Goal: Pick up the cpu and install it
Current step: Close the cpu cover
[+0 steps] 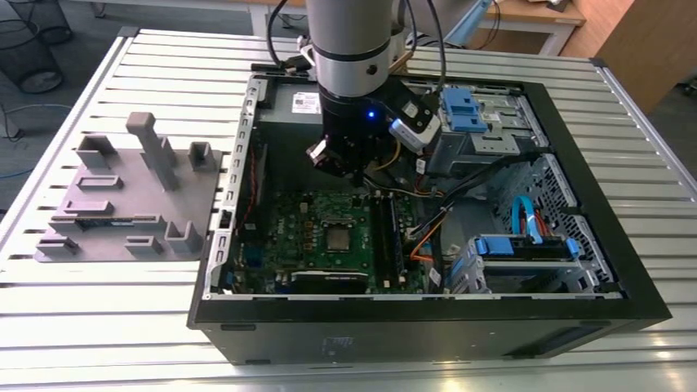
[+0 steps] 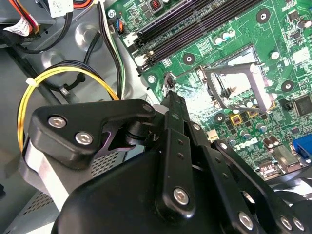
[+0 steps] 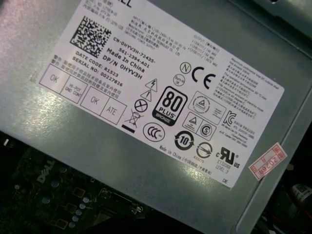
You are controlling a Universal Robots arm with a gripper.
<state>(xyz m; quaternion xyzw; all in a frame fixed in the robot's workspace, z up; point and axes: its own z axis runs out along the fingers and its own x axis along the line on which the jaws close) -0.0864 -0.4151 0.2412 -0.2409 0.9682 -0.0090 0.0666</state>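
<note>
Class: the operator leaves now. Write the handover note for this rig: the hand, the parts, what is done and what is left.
Hand: hangs inside the open computer case, above the motherboard, just off the power supply. It carries nothing.
Parts: the socket lies ahead of the hand in the second wrist view. The grey parts holder sits on the table at the exterior view's left.
Done: unconfirmed; I cannot make out the cpu in the socket or holder.
Left: finding the cpu and confirming it is seated.
</note>
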